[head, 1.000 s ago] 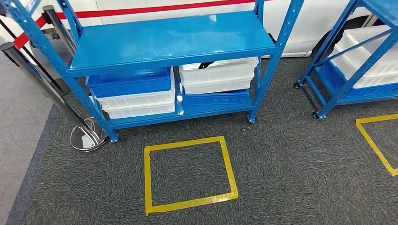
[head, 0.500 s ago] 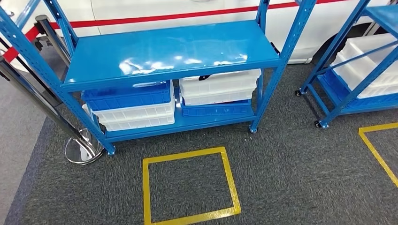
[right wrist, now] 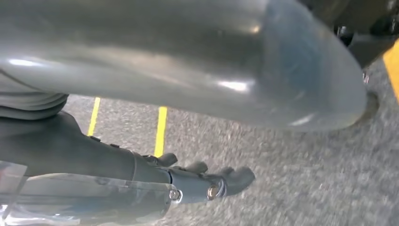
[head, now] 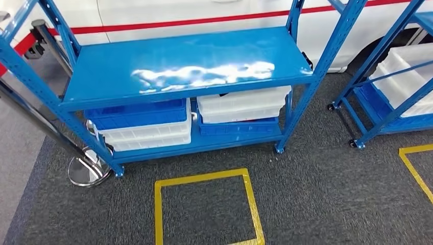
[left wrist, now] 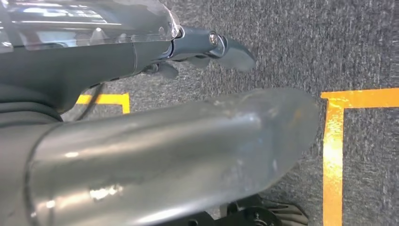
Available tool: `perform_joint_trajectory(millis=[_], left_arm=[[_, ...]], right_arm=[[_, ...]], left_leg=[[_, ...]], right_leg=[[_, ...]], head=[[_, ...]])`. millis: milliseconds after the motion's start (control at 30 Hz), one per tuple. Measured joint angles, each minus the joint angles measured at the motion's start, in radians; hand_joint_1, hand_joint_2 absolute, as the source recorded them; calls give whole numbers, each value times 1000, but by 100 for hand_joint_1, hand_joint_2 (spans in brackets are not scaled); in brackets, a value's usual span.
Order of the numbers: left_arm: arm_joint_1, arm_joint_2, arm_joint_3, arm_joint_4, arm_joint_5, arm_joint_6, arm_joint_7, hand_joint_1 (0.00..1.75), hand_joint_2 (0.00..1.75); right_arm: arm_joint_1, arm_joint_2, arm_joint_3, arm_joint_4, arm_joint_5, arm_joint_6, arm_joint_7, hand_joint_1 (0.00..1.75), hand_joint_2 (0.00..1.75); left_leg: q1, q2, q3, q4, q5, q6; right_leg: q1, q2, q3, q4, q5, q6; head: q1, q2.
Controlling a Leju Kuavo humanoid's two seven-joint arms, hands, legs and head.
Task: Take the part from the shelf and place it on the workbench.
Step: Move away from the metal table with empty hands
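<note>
Left hand [left wrist: 207, 47] hanging over grey carpet [left wrist: 301, 42], fingers spread, holding nothing. Right hand [right wrist: 207, 181] likewise, fingers loosely apart, empty. Ahead, blue shelf [head: 184, 69] with bare top board; lower board carrying stacked white and blue bins [head: 145, 125]. Dark part [head: 224, 94] just visible in top right-side white bin [head: 242, 104]. Yellow taped square [head: 207, 178] on floor before shelf.

So the shelf [head: 189, 69] sits dead ahead, with its top board bare and 2 stacks of bins on the bottom board: the left stack [head: 140, 125] beside the right stack [head: 240, 109]. A taped square [head: 207, 206] is on the carpet right in front. A post base [head: 87, 171] stands at the shelf's left foot, a vehicle [head: 204, 13] is behind, and a second rack [head: 393, 87] is off right.
</note>
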Motion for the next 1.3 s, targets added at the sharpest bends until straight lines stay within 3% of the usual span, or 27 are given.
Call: perform_joint_trajectory(millis=[67, 100, 167, 200, 233, 267, 333, 400, 533, 600, 667, 700, 733, 767, 833, 867, 900, 967, 1067, 1100, 1167, 1200, 1233, 1267, 1300], left_arm=[[-2, 1, 1, 0, 0, 0, 0, 0, 0], [-3, 1, 1, 0, 0, 0, 0, 0, 0], [-4, 1, 2, 0, 0, 0, 0, 0, 0], [-2, 1, 2, 0, 0, 0, 0, 0, 0], [-1, 1, 3, 0, 0, 0, 0, 0, 0], [0, 1, 4, 0, 0, 0, 0, 0, 0], [4, 1, 6, 0, 0, 0, 0, 0, 0], [6, 1, 8, 0, 0, 0, 0, 0, 0], [3, 1, 9, 0, -2, 4, 1, 0, 0], [0, 1, 9, 0, -3, 6, 2, 0, 0], [-3, 1, 8, 0, -4, 8, 2, 0, 0], [-3, 1, 9, 0, -4, 8, 2, 0, 0], [-3, 1, 9, 0, -4, 9, 2, 0, 0], [-2, 1, 9, 0, -4, 10, 2, 0, 0], [1, 0, 9, 0, -4, 10, 4, 0, 0], [2, -1, 9, 0, -5, 10, 4, 0, 0], [1, -2, 9, 0, -6, 10, 5, 0, 0], [-2, -4, 9, 0, -7, 9, 6, 0, 0], [-6, -2, 9, 0, -7, 5, 6, 0, 0], [-7, -2, 9, 0, -7, 4, 6, 0, 0], [-6, -2, 9, 0, -7, 2, 6, 0, 0], [-5, -2, 9, 0, -7, 2, 7, 0, 0], [-5, -2, 9, 0, -7, 2, 7, 0, 0], [-4, -2, 9, 0, -7, 3, 7, 0, 0], [-4, -1, 9, 0, -8, 5, 7, 0, 0]], right_arm=[[2, 2, -1, 0, 0, 0, 0, 0, 0], [2, 3, -1, 0, 0, -1, 0, 0, 0], [0, 4, -1, 0, 0, 0, 0, 0, 0], [0, 4, -1, 1, 0, 0, 0, 0, 0], [0, 5, -1, 1, 0, 0, 0, 0, 0], [0, 5, -1, 1, 0, 0, 0, 0, 0], [1, 6, -2, 1, 1, 0, 0, 0, 0], [0, 7, -2, 2, 1, 0, 0, 0, 0], [-8, 7, -2, 2, 2, 0, -1, 0, 0], [-11, 7, -3, 2, 2, 0, -1, 0, 0], [-12, 7, -3, 2, 2, 0, -1, 0, 0], [-11, 7, -3, 2, 2, 0, -1, 0, 0], [-10, 7, -3, 2, 2, 0, -1, 0, 0], [-9, 7, -4, 2, 2, 0, -1, 0, 0], [-6, 7, -4, 2, 2, 0, -1, 0, 0], [-4, 6, -5, 2, 2, 0, -1, 0, 0], [-5, 6, -6, 2, 2, 0, -1, 0, 0], [-8, 5, -9, 2, 3, 0, 0, 0, 0], [-9, 7, -11, 2, 3, 0, 0, 0, 0], [-8, 8, -11, 2, 3, 0, 1, 0, 0], [-9, 8, -12, 2, 4, 0, 2, 0, 0], [-9, 8, -13, 2, 5, 0, 2, 0, 0], [-9, 8, -13, 2, 5, 0, 3, 0, 0], [-10, 8, -14, 2, 6, 0, 3, 0, 0], [-10, 8, -15, 2, 7, 0, 3, 0, 0]], left_leg=[[2, 4, -38, 82, 8, -8], [5, 7, -75, 140, -5, -13], [11, 8, -151, 234, -70, -24], [13, 8, -176, 249, -100, -28], [15, 8, -189, 237, -109, -31], [16, 9, -191, 199, -90, -32], [15, 10, -180, 87, 17, -27], [9, 12, -170, 22, 95, -12], [8, 13, -140, 0, 102, 16], [12, 15, -123, -17, 99, 26], [10, 15, -112, -22, 89, 34], [9, 14, -106, -23, 83, 35], [8, 12, -98, -22, 75, 35], [8, 10, -86, -22, 67, 34], [6, 7, -63, -23, 48, 29], [4, 6, -55, -21, 38, 25], [2, 7, -52, -20, 30, 20], [0, 7, -49, -22, 21, 9], [1, 9, -51, 2, -2, -7], [3, 10, -70, 46, -26, -14], [9, 10, -141, 176, -78, -24], [12, 10, -176, 231, -90, -28], [15, 10, -197, 254, -81, -32], [17, 10, -200, 238, -51, -34], [19, 10, -185, 186, -7, -35]], right_leg=[[-5, -1, 33, -18, -12, -10], [-6, -3, 47, -23, -20, -14], [-6, -2, 74, -25, -42, -17], [-6, -1, 89, -25, -55, -16], [-6, -1, 105, -25, -67, -15], [-7, 0, 122, -25, -79, -13], [-7, -1, 152, -24, -104, -6], [-6, 1, 170, -23, -124, 6], [-7, 3, 194, -28, -151, 31], [-8, 0, 155, 50, -191, 38], [-10, -2, 62, 194, -234, 44], [-11, -3, 19, 248, -237, 45], [-12, -3, -8, 264, -216, 46], [-12, -3, -16, 243, -176, 44], [-8, -3, 7, 124, -72, 33], [-5, -3, 24, 67, -38, 25], [-1, -3, 36, 28, -24, 19], [3, -2, 44, 2, -34, 12], [-7, -4, 61, -19, -38, 0], [-10, -6, 68, -25, -40, -5], [-10, -8, 76, -27, -45, -12], [-10, -8, 79, -27, -49, -13], [-11, -8, 83, -26, -53, -13], [-11, -7, 89, -25, -57, -11], [-12, -6, 95, -23, -62, -8]], head=[[-3, 0], [-4, 0], [-5, 0], [-5, 0], [-5, 0], [-5, 0], [-5, 0], [-4, 0], [-3, 0], [0, 0], [2, 0], [3, 0], [3, 0], [4, 0], [5, 0], [4, 0], [4, 0], [3, 0], [2, 0], [1, 0], [0, 0], [0, 0], [0, 0], [0, 0], [-1, 0]])
